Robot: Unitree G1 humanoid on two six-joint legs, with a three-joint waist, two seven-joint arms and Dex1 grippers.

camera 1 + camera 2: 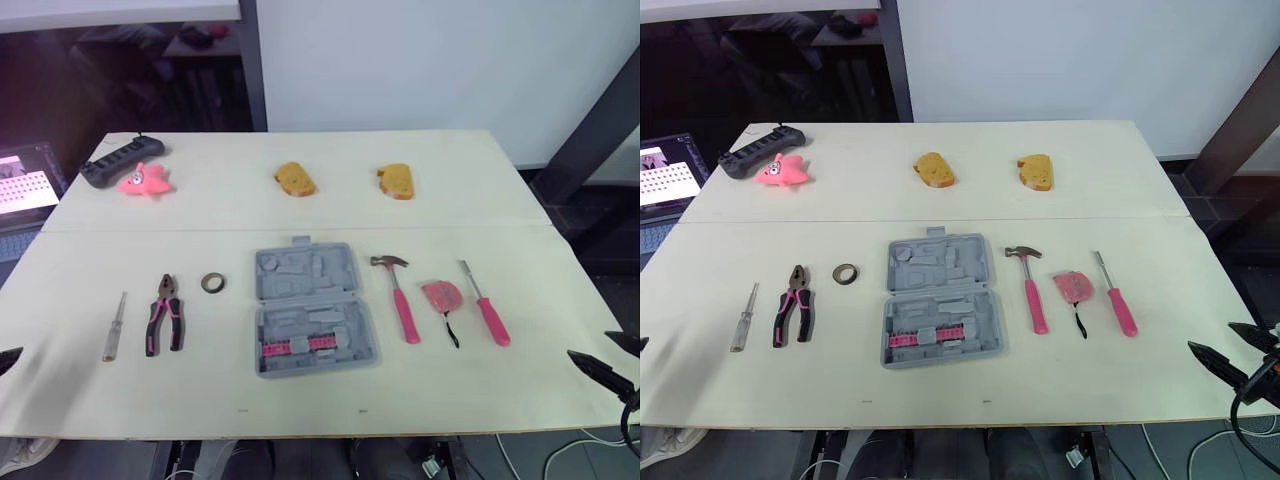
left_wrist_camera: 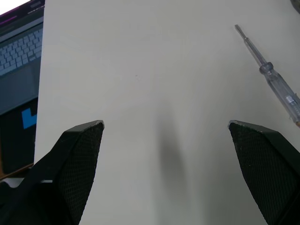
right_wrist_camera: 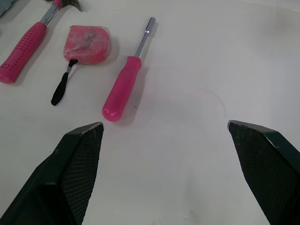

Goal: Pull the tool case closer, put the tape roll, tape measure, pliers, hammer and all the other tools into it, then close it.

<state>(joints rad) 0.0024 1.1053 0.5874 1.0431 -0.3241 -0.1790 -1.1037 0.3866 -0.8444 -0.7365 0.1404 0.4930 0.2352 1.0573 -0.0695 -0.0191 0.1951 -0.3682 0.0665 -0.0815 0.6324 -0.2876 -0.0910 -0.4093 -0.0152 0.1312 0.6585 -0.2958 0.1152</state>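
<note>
A pale table [image 1: 300,400] stands before a white wall [image 1: 430,60], with the open grey tool case [image 1: 310,310] lying at its middle. The left gripper [image 2: 165,124] and right gripper [image 3: 164,123] hover over the near corners, both spread wide, holding nothing.

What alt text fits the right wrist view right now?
The right gripper hangs open above the pale table. Ahead of it lie a pink-handled screwdriver, a pink tape measure and the pink-handled hammer, all untouched.
</note>
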